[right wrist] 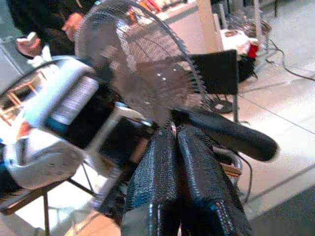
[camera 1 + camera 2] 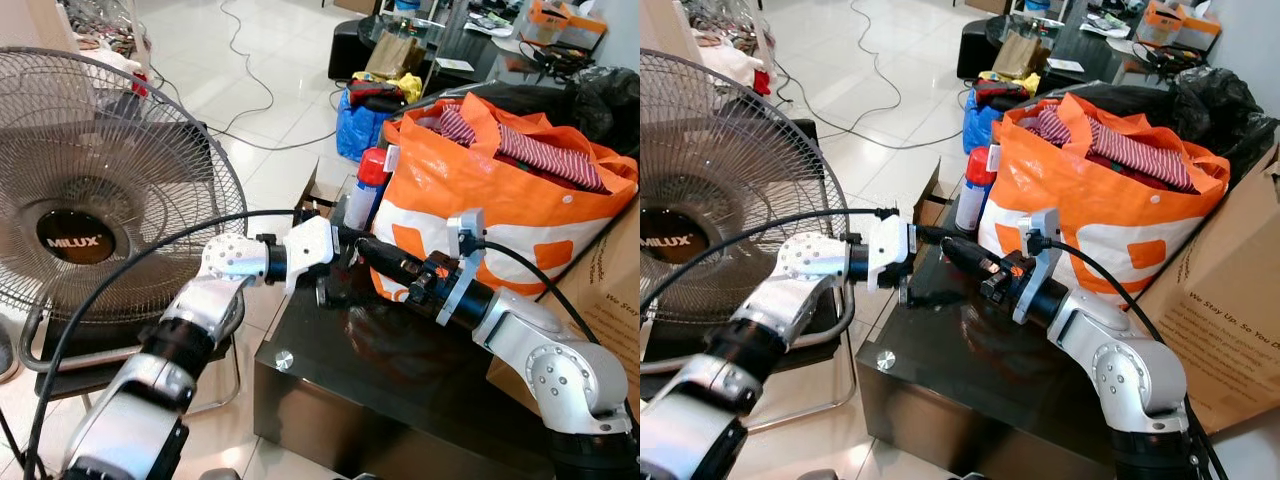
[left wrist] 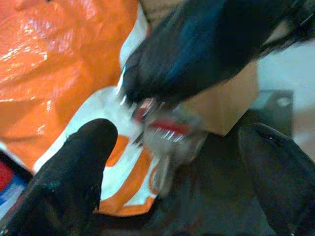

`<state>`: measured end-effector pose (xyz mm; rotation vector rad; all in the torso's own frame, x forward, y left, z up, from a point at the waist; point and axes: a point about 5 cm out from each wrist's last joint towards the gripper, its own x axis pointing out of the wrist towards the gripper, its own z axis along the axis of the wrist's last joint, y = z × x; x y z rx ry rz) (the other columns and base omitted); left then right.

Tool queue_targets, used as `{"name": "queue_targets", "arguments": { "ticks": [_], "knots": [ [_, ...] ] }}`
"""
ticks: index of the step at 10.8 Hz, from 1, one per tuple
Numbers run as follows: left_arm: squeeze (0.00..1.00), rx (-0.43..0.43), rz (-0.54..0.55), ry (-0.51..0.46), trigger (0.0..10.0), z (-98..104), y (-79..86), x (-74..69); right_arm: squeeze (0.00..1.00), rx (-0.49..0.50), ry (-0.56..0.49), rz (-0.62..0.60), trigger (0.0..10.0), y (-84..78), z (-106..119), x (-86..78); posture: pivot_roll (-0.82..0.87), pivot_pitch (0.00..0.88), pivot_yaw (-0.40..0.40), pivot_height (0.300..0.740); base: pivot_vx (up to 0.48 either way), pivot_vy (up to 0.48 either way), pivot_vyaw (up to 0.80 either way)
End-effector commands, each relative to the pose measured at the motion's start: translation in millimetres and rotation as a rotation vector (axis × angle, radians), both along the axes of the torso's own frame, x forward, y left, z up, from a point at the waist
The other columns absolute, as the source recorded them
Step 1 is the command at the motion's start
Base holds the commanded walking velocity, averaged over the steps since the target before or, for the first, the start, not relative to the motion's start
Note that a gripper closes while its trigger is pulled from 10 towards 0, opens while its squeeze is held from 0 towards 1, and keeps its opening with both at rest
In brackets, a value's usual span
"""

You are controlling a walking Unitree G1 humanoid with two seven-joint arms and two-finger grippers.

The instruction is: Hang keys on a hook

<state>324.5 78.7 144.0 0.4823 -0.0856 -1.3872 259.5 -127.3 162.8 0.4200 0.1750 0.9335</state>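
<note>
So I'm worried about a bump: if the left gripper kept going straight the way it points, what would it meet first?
Probably the right gripper with the keys hanging from its shut fingers, between the left gripper's open fingers. Beyond lies the orange bag. Depth is unclear.

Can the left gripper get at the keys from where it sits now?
Probably yes. The left gripper is open, one finger either side, and the keys hang right ahead of it from the right gripper's pinched tips, above the dark table. Nothing sits between them.
</note>
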Motion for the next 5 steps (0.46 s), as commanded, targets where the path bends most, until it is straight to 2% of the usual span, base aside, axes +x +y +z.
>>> {"name": "queue_targets", "arguments": {
  "ticks": [1,2,3,4,5],
  "knots": [
    [0.00,0.020,-0.014,-0.031,10.0,2,-5.2,1.8,0.00,0.020,-0.022,0.005,0.0,-1.1,4,-2.1,0.04,0.000,-0.109,0.740,0.000,0.000,0.00],
    [0.00,0.020,-0.018,-0.046,10.0,2,-8.2,3.8,0.00,0.031,-0.027,0.012,0.0,-0.1,6,-2.5,0.04,0.000,-0.109,0.740,0.000,0.000,0.00],
    [0.00,0.012,-0.029,-0.045,9.6,3,-10.8,4.1,0.00,0.034,-0.029,0.013,0.0,0.5,6,-2.4,0.04,0.000,-0.107,0.740,0.000,0.000,0.00],
    [0.00,-0.003,-0.056,-0.051,0.0,5,-16.1,3.8,0.00,0.037,-0.031,0.013,0.0,0.8,6,-2.3,0.04,0.000,-0.107,0.740,0.000,0.000,0.00],
    [0.00,-0.014,-0.084,-0.048,0.0,5,-20.4,2.6,0.00,0.040,-0.031,0.011,0.0,0.7,7,-2.2,0.03,0.000,-0.101,0.740,0.000,0.000,0.00]
  ]
}}
